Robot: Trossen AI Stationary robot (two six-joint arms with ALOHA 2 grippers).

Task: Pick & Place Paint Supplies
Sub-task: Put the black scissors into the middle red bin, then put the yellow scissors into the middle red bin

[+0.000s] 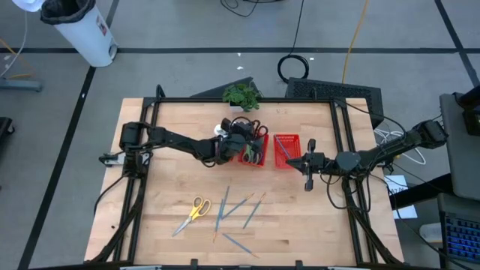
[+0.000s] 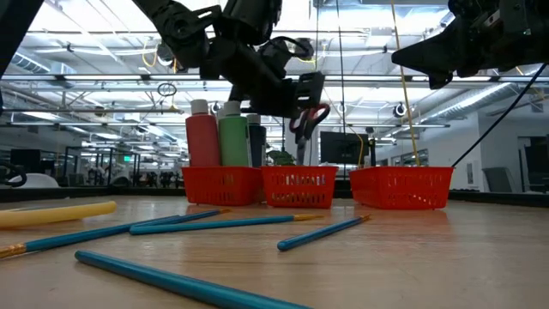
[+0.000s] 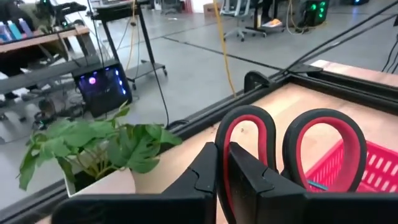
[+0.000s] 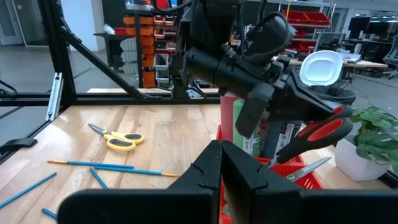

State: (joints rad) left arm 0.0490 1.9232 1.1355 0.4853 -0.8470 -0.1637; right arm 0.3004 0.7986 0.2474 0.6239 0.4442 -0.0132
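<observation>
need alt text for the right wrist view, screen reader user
The left gripper holds red-handled scissors above a red tray, with paint bottles standing in the next one. Yellow-handled scissors and thin blue brushes lie on the wooden table; a potted plant stands beside the tray. The right gripper, shut and empty, fills the foreground.

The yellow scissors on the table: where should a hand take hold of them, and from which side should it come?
Grip the yellow scissors from straight above, across the narrow part where the closed grey blades meet the yellow loops. They lie flat on the wooden table, loops toward the trays and blades pointing to the front-left corner. The fingers should close across the blades' line. The nearest blue brush lies apart, so there is room.
</observation>
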